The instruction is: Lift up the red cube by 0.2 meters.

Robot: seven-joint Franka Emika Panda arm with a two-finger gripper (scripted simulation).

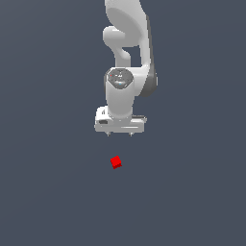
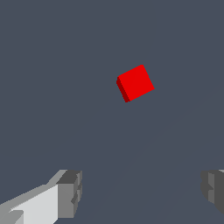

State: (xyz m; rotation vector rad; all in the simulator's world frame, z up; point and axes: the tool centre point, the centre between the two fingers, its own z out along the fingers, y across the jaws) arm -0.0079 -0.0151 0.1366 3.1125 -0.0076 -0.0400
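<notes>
The red cube (image 1: 116, 162) is a tiny bright red block lying on the flat grey floor, turned at an angle. My white gripper (image 1: 119, 134) hangs above it, pointing down, with its two short fingertips spread apart and nothing between them. In the exterior view the cube sits below the gripper and a little toward that view's left. In the wrist view the cube (image 2: 135, 83) lies well ahead of the gripper (image 2: 142, 192), outside the gap between the two grey fingertips (image 2: 70, 192), which stand wide apart.
The plain dark grey floor (image 1: 48, 192) fills the scene around the cube. The white arm (image 1: 126, 48) rises above the gripper. No other objects show.
</notes>
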